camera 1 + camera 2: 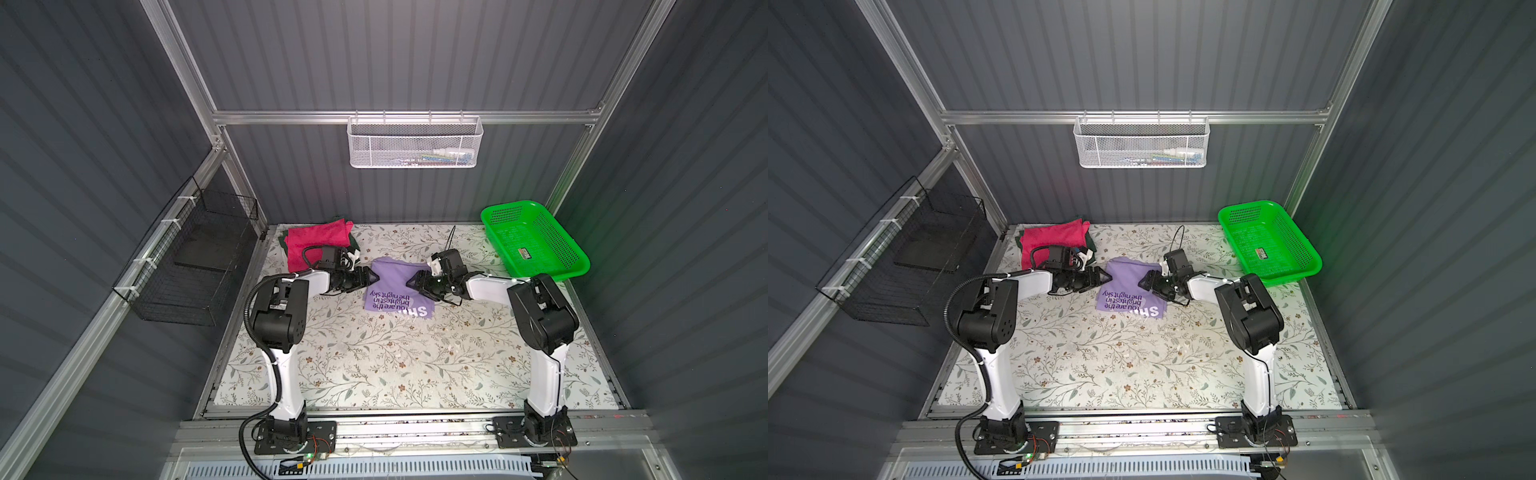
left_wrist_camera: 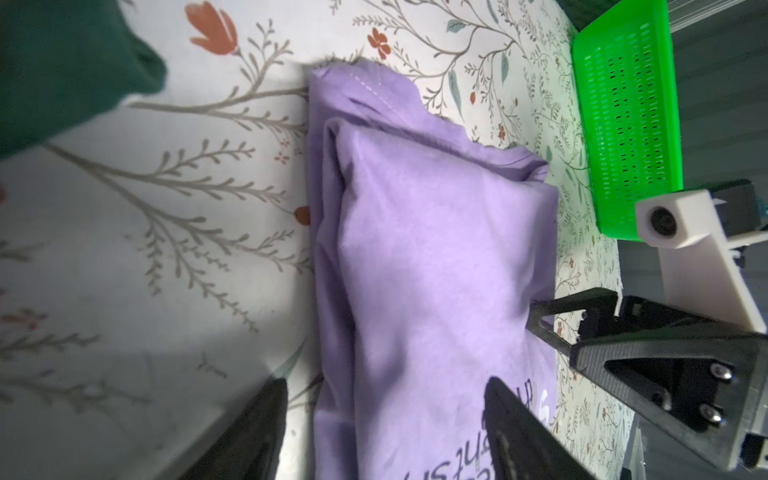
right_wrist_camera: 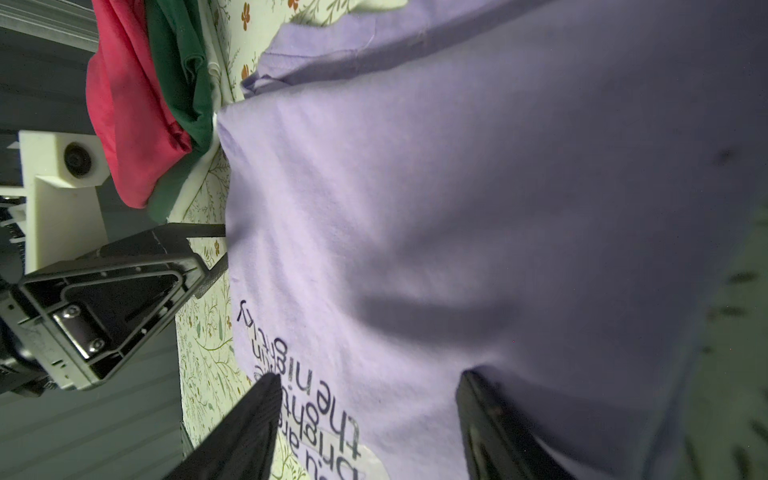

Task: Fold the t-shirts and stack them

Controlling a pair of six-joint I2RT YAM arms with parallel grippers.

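The purple shirt [image 1: 392, 286] is lying folded into a small, slightly puffy rectangle at the middle of the table [image 1: 374, 365], nearer its far edge, with its lettering facing up and its layers showing unevenly at the far end. The left gripper [image 1: 372, 279] and right gripper [image 1: 409, 284] are flanking its side edges, jaws spread and gripping nothing. If the step is a lift onto the pink shirt [image 1: 316, 241] lying over the dark green shirt [image 3: 183, 70] at the far left corner, both should be pinching every layer and rising level.
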